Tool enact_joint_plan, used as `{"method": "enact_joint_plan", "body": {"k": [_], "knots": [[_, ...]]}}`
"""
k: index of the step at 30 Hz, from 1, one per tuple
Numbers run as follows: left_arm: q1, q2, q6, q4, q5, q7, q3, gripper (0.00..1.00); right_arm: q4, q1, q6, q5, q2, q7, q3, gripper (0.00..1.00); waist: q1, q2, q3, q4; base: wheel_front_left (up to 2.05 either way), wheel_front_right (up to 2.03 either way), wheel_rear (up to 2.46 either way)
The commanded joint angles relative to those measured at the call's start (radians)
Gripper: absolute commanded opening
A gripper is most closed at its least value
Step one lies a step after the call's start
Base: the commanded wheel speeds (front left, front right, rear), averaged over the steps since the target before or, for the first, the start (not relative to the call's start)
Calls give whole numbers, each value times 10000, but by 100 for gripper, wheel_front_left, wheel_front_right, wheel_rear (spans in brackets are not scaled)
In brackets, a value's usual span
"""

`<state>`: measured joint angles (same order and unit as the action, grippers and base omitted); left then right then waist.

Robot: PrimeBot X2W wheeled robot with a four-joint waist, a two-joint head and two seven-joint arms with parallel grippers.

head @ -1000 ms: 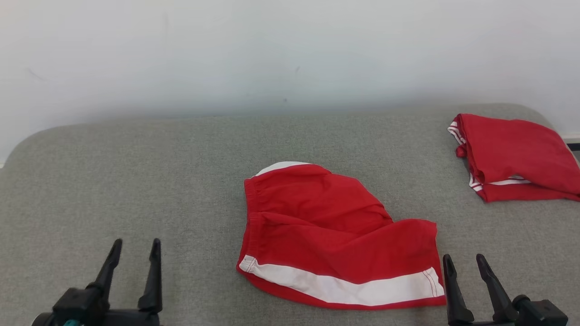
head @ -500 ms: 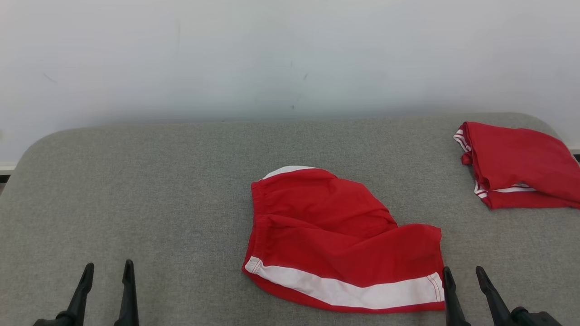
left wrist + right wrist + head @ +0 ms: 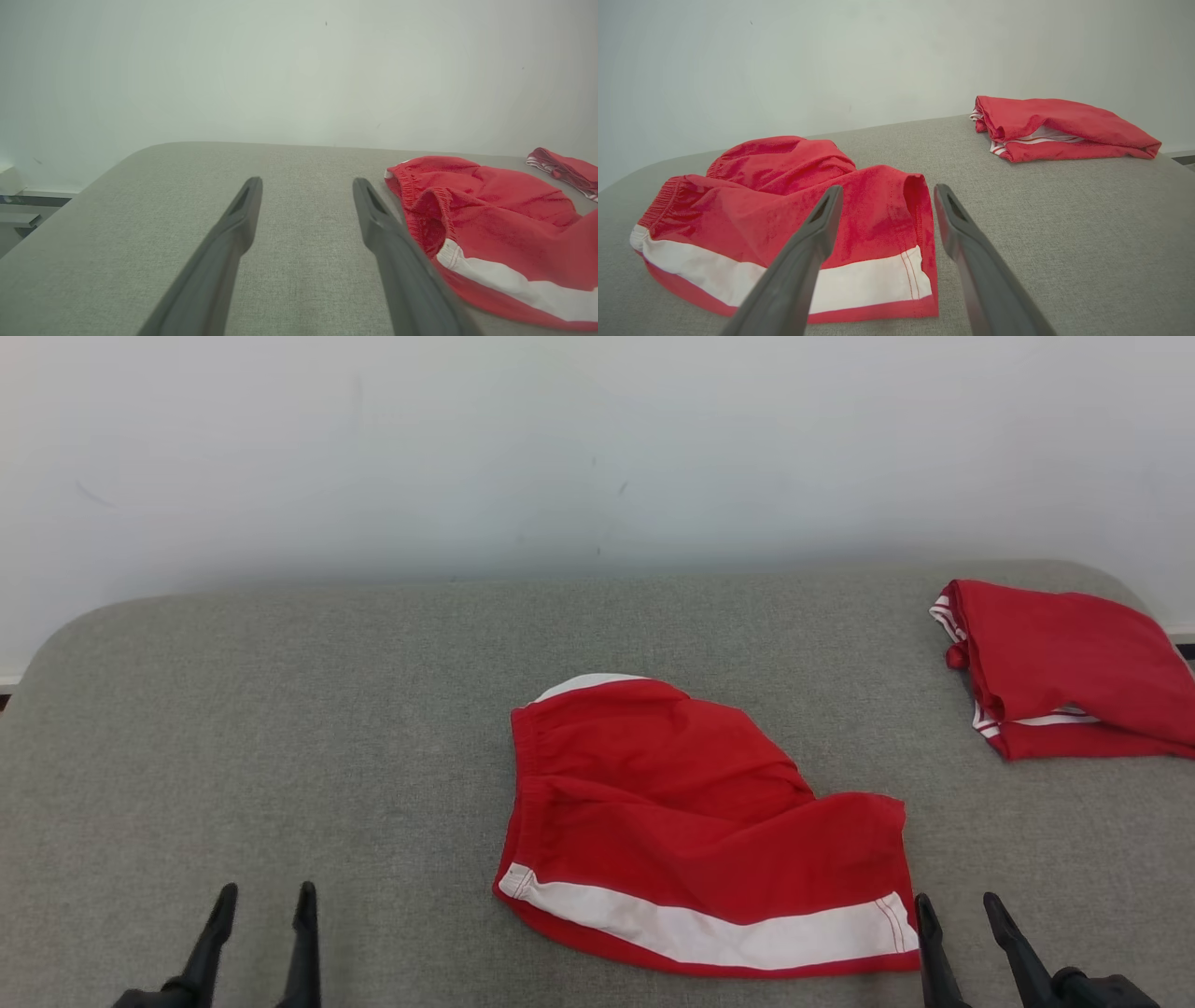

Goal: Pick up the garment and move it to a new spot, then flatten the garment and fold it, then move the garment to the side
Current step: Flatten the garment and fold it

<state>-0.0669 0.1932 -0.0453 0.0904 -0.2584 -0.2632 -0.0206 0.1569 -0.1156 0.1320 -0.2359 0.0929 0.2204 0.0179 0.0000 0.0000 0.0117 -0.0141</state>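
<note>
The red shorts lay centred on the tabletop, long axis left to right. The right tool, jaws open and empty, sat just beside their hem, perhaps touching; the left tool, also open, stood well apart.

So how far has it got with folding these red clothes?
One red garment lies folded at the far right of the grey surface, so that looks done. Nothing is in hand: the left pincer and right pincer are both open and empty. The red shorts in the middle lie rumpled, so picking up, flattening, folding and moving aside seem left.
</note>
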Motion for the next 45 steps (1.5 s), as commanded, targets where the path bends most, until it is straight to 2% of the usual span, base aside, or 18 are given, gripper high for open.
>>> {"method": "enact_joint_plan", "body": {"k": [1,9,13,26,35,36,38,39,41,42,44,45], "knots": [[109,-29,-13,37,59,-15,-35,100,31,64,-31,46,76,-15,-28,100,0,0,-27,22,0,0,0],[1069,3,-685,1260,354,48,-1609,100,1228,834,-31,51,664,-436,267,100,0,0,-471,233,0,0,0],[1786,155,-821,2209,302,45,-2502,100,2097,1444,-31,-98,955,-462,810,100,0,0,-850,364,0,0,0],[3905,713,-837,4191,-856,-20,-5543,100,4740,3304,-31,-921,1306,65,2718,100,0,0,-1644,532,0,0,0],[4299,722,-837,4413,-1269,-16,-6151,100,5320,3690,-31,-1344,1438,356,3465,100,0,0,-1668,540,0,0,0],[4315,692,-838,4478,-1331,-15,-6218,100,5381,3731,-29,-1384,1430,370,3541,87,0,0,-1659,542,0,0,0],[4370,659,-837,4589,-1444,-15,-6297,100,5440,3851,-29,-1478,1406,403,3714,46,0,0,-1646,545,0,0,0],[4384,660,-837,4644,-1470,-16,-6329,73,5476,3903,-29,-1516,1409,409,3790,4,0,0,-1638,551,0,0,0],[4456,626,-839,4670,-1586,-16,-6399,38,5489,4031,-29,-1627,1449,423,3895,0,0,0,-1625,558,0,0,0],[4493,628,-839,4669,-1633,-16,-6403,34,5502,4064,-29,-1663,1474,434,3929,0,0,0,-1614,558,0,0,0],[4513,640,-839,4559,-1750,-16,-6275,0,5538,4099,-29,-1740,1510,445,3988,0,0,0,-1587,550,0,0,0],[4513,640,-839,4559,-1750,-16,-6275,0,5538,4099,-29,-1740,1510,445,3988,0,0,0,-1587,550,0,0,0]]}}
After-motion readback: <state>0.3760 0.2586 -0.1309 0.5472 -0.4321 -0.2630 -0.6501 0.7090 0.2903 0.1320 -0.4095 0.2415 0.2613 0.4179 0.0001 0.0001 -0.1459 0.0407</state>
